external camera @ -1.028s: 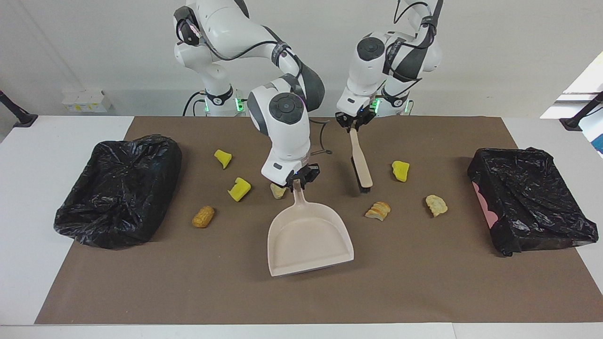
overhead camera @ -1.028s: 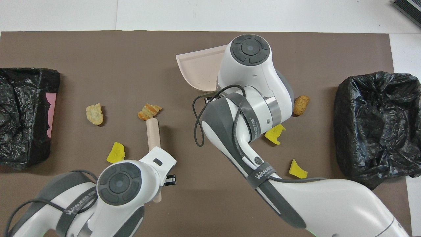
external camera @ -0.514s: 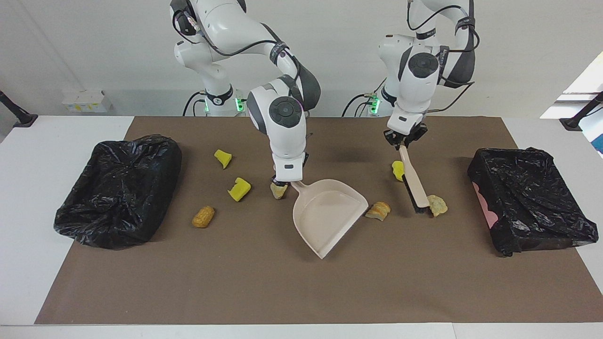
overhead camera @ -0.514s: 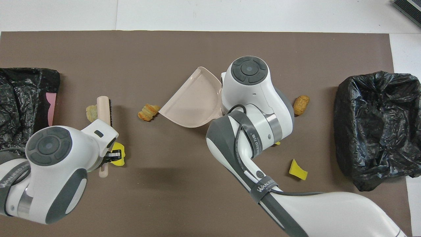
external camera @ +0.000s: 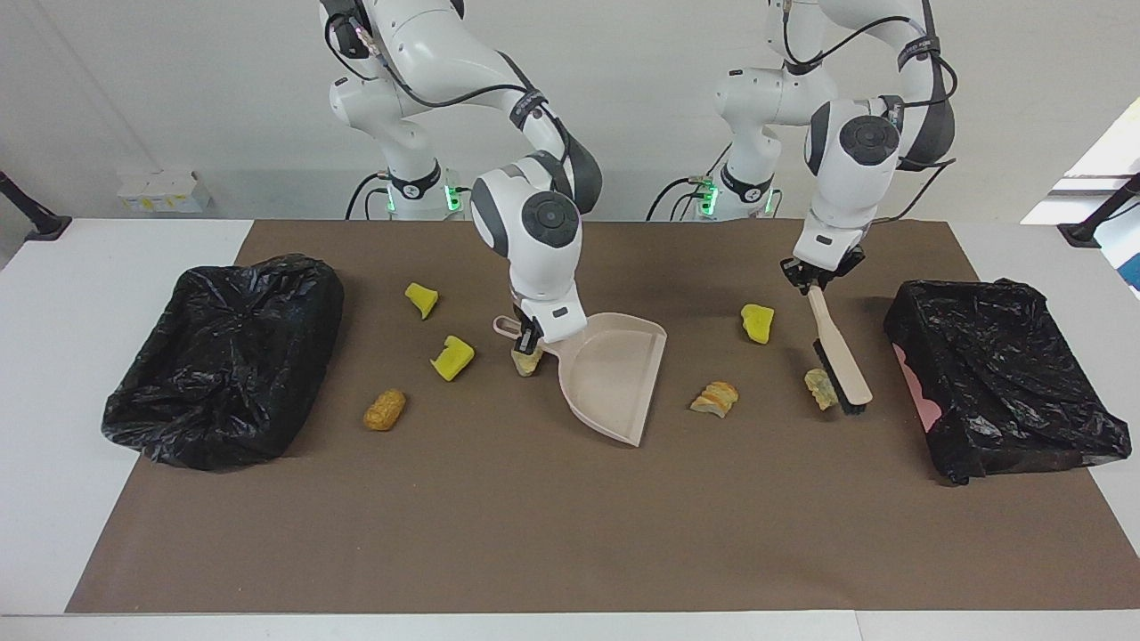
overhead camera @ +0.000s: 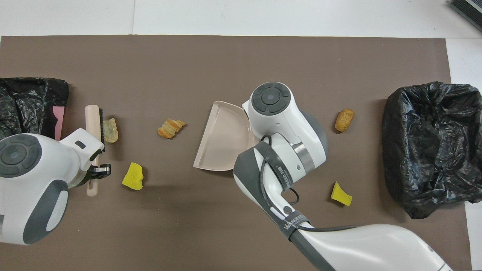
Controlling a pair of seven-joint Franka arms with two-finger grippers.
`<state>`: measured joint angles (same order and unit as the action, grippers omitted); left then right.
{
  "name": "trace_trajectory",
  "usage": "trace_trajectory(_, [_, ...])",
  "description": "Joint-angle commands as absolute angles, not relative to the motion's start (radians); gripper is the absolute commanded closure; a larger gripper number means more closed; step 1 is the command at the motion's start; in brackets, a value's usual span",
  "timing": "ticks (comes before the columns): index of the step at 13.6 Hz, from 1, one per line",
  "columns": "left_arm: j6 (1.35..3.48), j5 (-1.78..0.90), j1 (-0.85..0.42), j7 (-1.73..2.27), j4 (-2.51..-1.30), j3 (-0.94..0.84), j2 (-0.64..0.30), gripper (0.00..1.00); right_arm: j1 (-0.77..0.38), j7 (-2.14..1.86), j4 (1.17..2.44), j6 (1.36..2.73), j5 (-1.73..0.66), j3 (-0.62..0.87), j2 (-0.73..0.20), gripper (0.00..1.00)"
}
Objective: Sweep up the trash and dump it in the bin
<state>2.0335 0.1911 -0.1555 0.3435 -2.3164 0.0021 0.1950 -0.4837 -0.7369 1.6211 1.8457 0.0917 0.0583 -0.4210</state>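
The left pincer (external camera: 815, 283) is clamped on the handle of the brush (external camera: 841, 363), whose bristle head is held above the surface (external camera: 570, 534), over a pale beige chunk (external camera: 818, 385). The right pincer (external camera: 527, 336) is clamped on the handle of the dustpan (external camera: 610, 374), which lies below it with its open lip turned toward the brush.

The trash is scattered. A bread-like piece (external camera: 715, 398) lies between brush and pan, and a yellow wedge (external camera: 758, 322) lies near the left pincer. By the right pincer sit another beige chunk (external camera: 526, 361), two yellow wedges (external camera: 453, 357) (external camera: 421, 299) and a brown lump (external camera: 385, 409).

To sweep well, I would keep the bristles pressed flat and drag them low and steadily toward the pan. That way the chunk rolls ahead of them, gathering the bread-like piece on the way. The pan's lip should stay flush on the surface, or lumps may slip under it. Light sponge may bounce if struck fast. The black-lined bin (external camera: 1006, 374) stands just beside the brush.
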Motion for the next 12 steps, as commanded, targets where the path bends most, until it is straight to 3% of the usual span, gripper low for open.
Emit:
trace_trajectory(1, [2.074,0.225,-0.094,0.312,-2.299,-0.009,0.157,1.0,-0.515,-0.77,1.635,1.87,0.156,0.064,-0.434,1.0])
trace_trajectory(8, [2.166,0.229,-0.112,0.214,-2.307,-0.017,0.08,1.0,-0.546,-0.769,1.635,1.878,0.196,0.064,-0.451,1.0])
trace_trajectory(12, [2.166,0.173,-0.199,0.123,-2.31,-0.02,0.057,1.0,-0.561,-0.729,1.638,1.865,0.196,0.064,-0.448,1.0])
